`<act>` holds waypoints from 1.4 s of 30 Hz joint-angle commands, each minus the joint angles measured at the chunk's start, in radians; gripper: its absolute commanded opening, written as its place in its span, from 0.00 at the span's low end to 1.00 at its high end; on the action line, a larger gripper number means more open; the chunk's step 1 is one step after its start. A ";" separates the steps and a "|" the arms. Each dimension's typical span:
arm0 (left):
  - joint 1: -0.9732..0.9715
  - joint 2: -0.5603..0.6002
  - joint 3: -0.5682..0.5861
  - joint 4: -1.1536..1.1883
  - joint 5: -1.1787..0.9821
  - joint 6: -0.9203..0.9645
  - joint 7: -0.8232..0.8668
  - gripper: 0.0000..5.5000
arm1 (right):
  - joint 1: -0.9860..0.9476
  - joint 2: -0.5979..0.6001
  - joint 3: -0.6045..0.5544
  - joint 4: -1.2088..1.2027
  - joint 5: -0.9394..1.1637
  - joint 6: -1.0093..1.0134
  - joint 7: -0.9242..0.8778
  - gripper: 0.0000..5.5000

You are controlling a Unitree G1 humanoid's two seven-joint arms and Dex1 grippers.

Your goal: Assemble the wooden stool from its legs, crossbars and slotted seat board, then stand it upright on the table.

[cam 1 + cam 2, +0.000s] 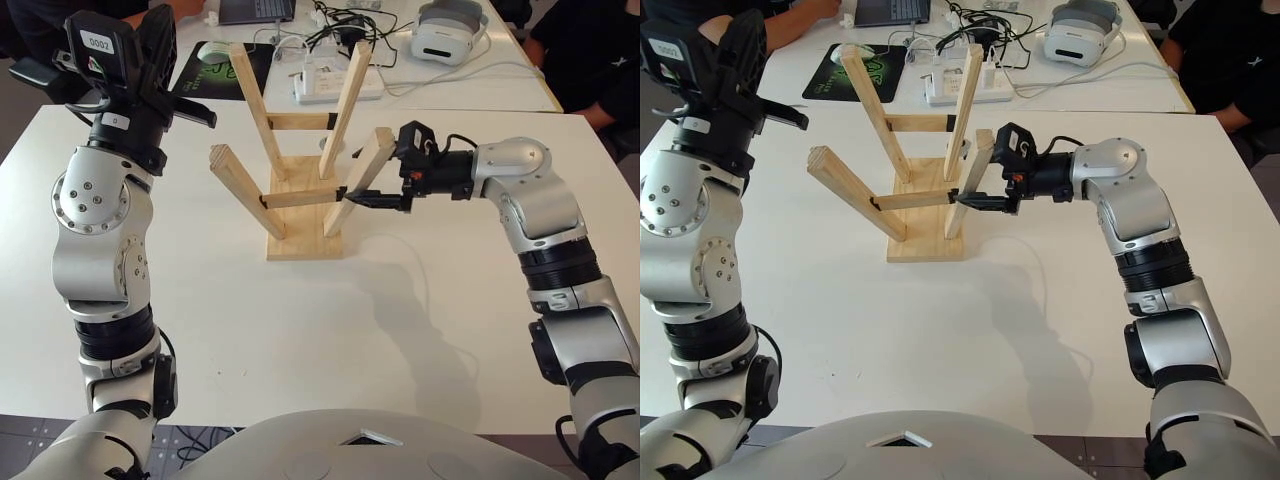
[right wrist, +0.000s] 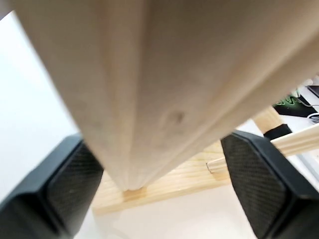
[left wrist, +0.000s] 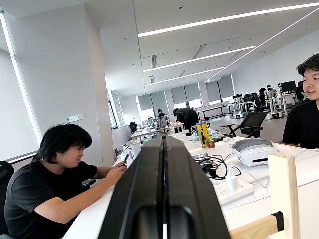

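The wooden stool rests upside down on the white table (image 1: 300, 340). Its seat board (image 1: 300, 245) lies flat and its legs point up, joined by a far crossbar (image 1: 298, 121) and a near crossbar (image 1: 300, 198). My right gripper (image 1: 372, 198) comes in from the right, open around the near right leg (image 1: 368, 165) just above the near crossbar. In the right wrist view that leg (image 2: 164, 84) runs between the two black pads (image 2: 269, 184). My left gripper (image 1: 158, 45) is held high over the table's far left corner, shut and holding nothing, its fingers (image 3: 162, 164) pressed together.
A second table behind holds a white headset (image 1: 447, 35), a power strip (image 1: 325, 85) with cables, a dark mouse pad (image 1: 215, 70) and a laptop (image 1: 256, 10). People sit around it. The near half of my table is bare.
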 commanded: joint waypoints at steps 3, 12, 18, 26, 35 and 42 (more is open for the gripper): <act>0.045 -0.003 0.020 -0.019 0.005 0.001 0.015 0.00 | 0.060 -0.032 -0.110 -0.156 0.105 0.128 -0.010 0.72; 0.302 -0.041 0.103 -0.312 0.007 0.059 0.083 0.00 | 0.154 0.149 -0.654 -0.488 0.651 0.572 -0.697 0.72; 0.489 -0.101 0.042 -0.415 0.034 0.097 0.126 0.00 | 0.494 0.291 -0.603 -0.695 0.337 0.509 -1.055 0.56; 0.510 -0.148 -0.008 -0.434 0.036 0.153 0.163 0.00 | 0.602 0.345 -0.341 -0.915 0.172 0.574 -1.209 0.32; 0.452 -0.153 -0.042 -0.432 0.060 0.169 0.182 0.00 | 0.526 0.392 -0.321 -0.895 0.143 0.520 -1.215 0.09; 0.431 -0.158 -0.059 -0.421 0.070 0.174 0.186 0.00 | 0.467 0.428 -0.323 -0.869 0.111 0.519 -1.238 0.01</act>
